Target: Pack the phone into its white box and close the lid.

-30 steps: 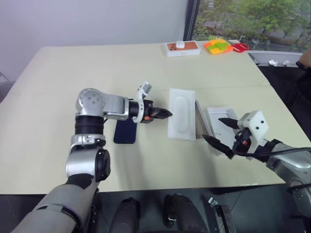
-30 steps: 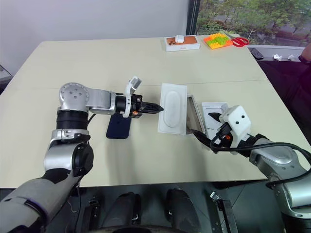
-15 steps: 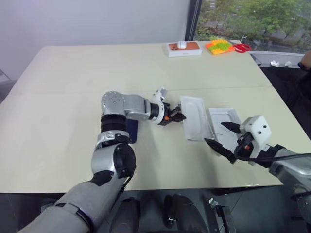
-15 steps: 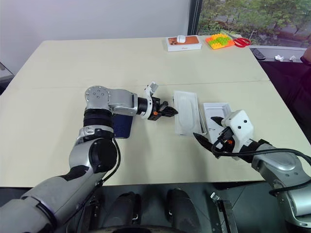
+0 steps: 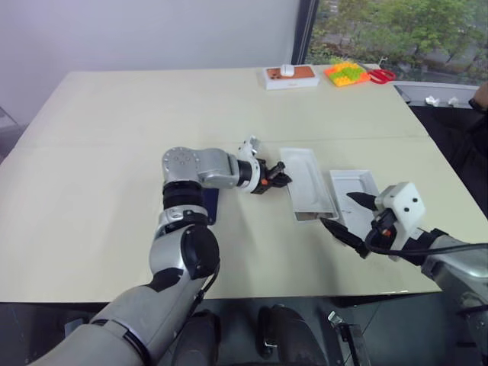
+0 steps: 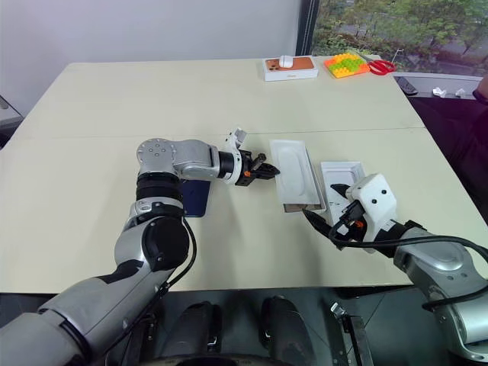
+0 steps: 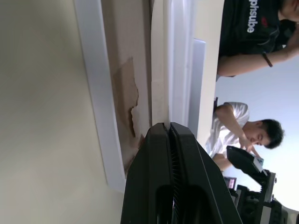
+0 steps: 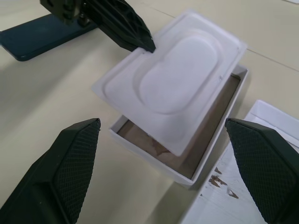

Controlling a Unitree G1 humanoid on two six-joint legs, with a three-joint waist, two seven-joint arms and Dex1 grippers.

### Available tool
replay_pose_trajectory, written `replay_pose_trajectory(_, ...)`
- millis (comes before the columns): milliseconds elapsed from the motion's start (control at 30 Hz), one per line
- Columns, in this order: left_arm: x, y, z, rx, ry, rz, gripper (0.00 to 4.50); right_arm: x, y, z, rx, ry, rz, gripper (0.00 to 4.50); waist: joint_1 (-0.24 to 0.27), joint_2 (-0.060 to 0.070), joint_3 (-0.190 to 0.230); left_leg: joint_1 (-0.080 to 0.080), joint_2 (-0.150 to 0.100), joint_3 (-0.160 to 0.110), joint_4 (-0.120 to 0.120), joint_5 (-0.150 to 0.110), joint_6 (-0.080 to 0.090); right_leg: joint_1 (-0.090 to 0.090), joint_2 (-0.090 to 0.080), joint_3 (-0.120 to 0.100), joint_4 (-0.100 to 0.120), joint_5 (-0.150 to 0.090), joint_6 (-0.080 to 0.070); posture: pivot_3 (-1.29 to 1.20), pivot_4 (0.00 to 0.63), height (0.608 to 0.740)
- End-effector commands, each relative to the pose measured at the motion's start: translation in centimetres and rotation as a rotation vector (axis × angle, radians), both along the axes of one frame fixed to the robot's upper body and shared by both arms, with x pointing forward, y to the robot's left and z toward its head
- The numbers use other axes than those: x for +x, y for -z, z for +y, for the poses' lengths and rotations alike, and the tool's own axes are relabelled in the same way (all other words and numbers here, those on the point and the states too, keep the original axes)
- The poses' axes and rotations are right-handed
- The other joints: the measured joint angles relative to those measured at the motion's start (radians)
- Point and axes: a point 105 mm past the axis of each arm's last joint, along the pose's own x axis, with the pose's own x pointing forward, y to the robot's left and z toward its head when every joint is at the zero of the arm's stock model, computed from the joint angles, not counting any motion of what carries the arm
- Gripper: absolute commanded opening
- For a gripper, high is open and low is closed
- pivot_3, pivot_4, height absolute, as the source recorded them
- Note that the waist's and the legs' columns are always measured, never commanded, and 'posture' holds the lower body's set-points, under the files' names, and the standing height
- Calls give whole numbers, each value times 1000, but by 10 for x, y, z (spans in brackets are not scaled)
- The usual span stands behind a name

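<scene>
Insert tray, white with a rounded oval recess, is pinched at one edge by the closed left gripper and held tilted over the white box, apparently to lay it into the brown-lined cavity. Right gripper hovers beside the box with jaws spread wide and empty, the lid lying inside-up near it. Phone, a glossy dark navy slab, lies flat on the table beyond the left arm, well apart from the box.

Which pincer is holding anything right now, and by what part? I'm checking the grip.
The left pincer pinches the white insert tray by the middle of one long edge, above the white box. The right pincer holds nothing.
</scene>
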Motion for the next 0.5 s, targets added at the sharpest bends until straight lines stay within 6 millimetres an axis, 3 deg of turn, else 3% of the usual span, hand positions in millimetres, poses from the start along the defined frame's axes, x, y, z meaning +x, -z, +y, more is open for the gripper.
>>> replay_pose_trajectory(33, -2, -12, -5, -19, 28, -34, 41, -4, -12, 4, -2, -12, -52, 4500, 0, 0, 0, 0, 0, 0, 0, 0, 0, 0, 0, 0, 0, 0, 0, 0, 150, 740)
replay_pose_trajectory(67, -2, -12, -6, -20, 31, -34, 41, -5, -12, 4, -2, -11, -52, 4500, 0, 0, 0, 0, 0, 0, 0, 0, 0, 0, 0, 0, 0, 0, 0, 0, 150, 740)
replay_pose_trajectory(167, -3, -12, -6, -21, 39, -38, 992, -5, -12, 4, -1, -10, -51, 4500, 0, 0, 0, 0, 0, 0, 0, 0, 0, 0, 0, 0, 0, 0, 0, 0, 150, 740)
replay_pose_trajectory(400, -5, -12, -2, -24, 56, -41, 4424, -5, -11, 3, 1, -5, -53, 4500, -1, 0, 0, 0, 0, 0, 0, 0, 0, 0, 0, 0, 0, 0, 0, 0, 150, 740)
replay_pose_trajectory(500, -3, -12, 9, -16, 61, -50, 4473, -4, -12, 3, 0, -5, -55, 4500, -2, 0, 0, 0, 0, 0, 0, 0, 0, 0, 0, 0, 0, 0, 0, 0, 150, 740)
